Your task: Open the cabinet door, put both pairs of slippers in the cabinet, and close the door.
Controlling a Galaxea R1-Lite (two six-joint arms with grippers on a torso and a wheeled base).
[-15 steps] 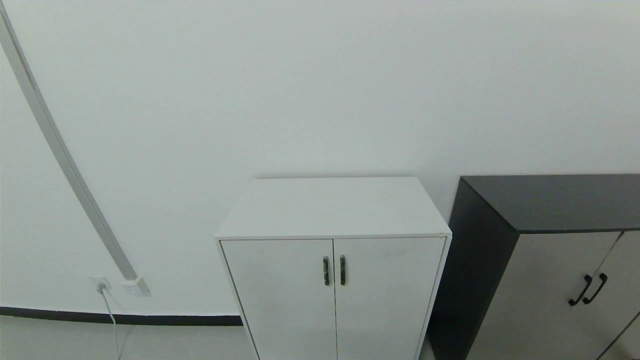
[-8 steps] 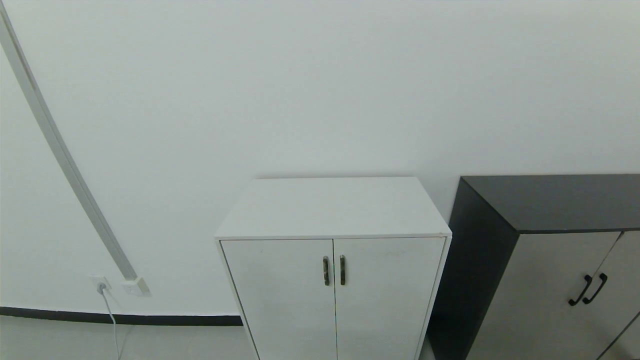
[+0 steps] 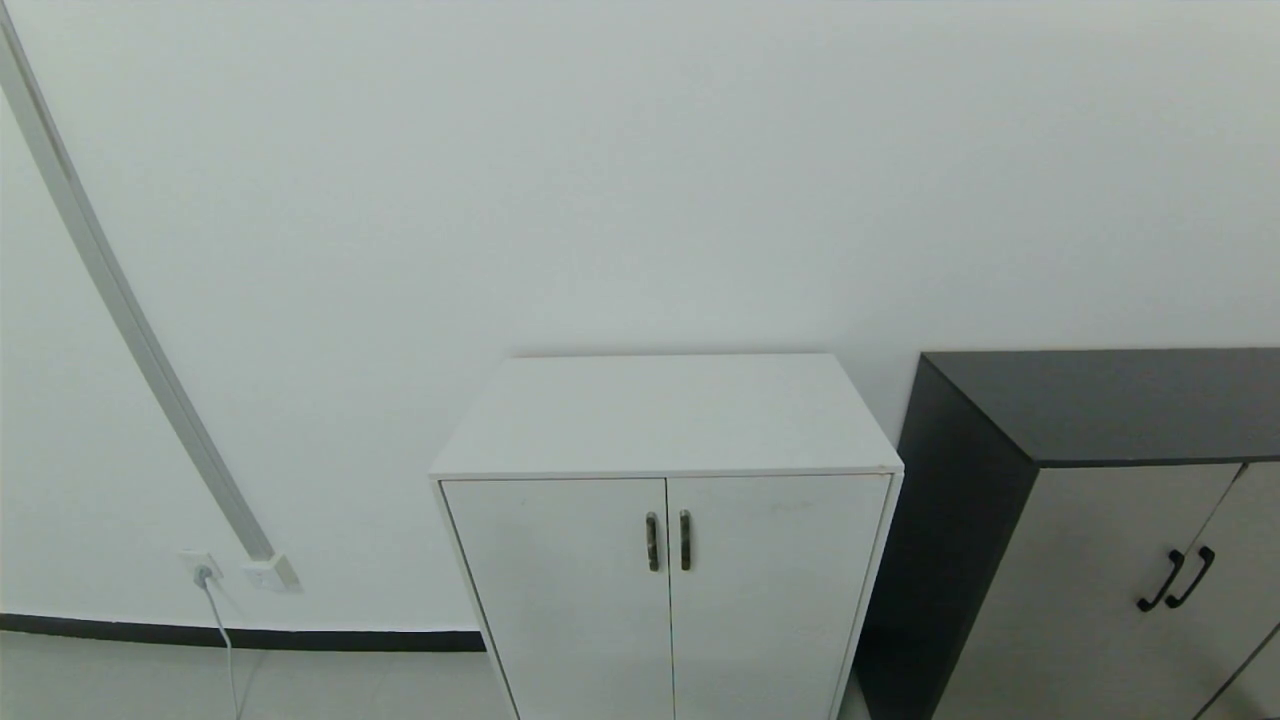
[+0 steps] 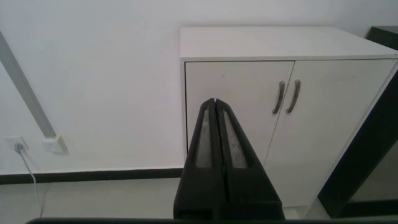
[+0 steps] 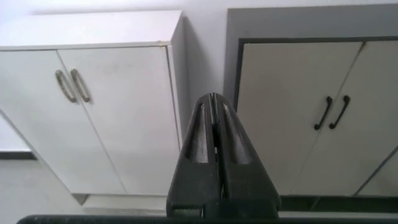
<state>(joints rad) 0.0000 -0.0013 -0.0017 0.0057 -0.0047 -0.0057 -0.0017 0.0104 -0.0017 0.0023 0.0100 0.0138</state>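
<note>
We've got left claw (image 4: 215, 101) and right claw (image 5: 213, 96) clenched empty — upright door handles (image 3: 685, 540) well ahead, roughly between them.

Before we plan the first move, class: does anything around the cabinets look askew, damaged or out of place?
Nothing stands out. The white cabinet has its doors shut and flush, handles upright. The dark cabinet beside it is shut too. The left end effector and right end effector are shut, touching nothing.
</note>
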